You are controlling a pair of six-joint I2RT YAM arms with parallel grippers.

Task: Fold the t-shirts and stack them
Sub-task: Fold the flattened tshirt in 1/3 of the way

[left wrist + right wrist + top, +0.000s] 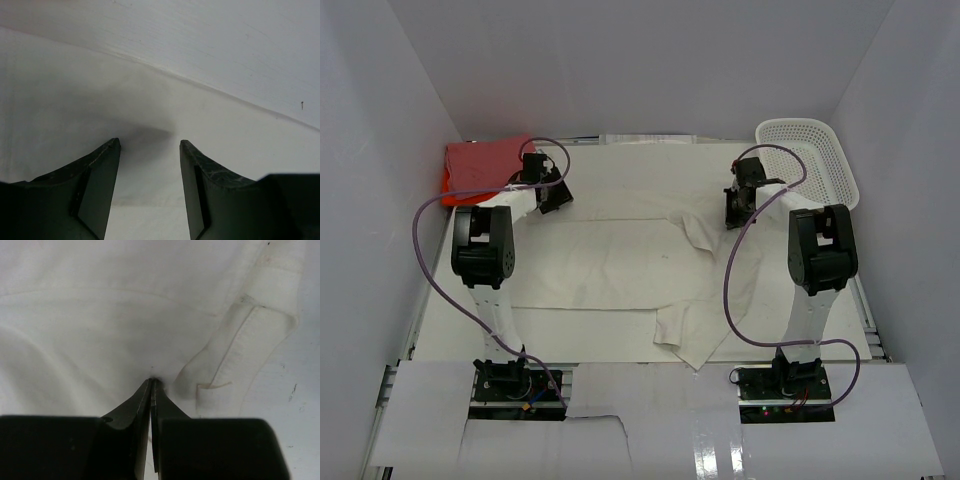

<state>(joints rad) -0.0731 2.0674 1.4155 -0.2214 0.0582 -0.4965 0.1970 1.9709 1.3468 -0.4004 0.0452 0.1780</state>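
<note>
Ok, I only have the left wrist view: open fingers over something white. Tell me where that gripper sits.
Observer: The left gripper is at the far left, beside the pink-red t-shirt, which lies folded on top of the orange t-shirt.
Operator: Now report the right gripper.
Observer: The right gripper is shut at the far right part of the spread cream t-shirt, with cloth puckered at its tips.
Operator: Name anything else out there.
Observer: A white mesh basket stands in the far right corner.
</note>
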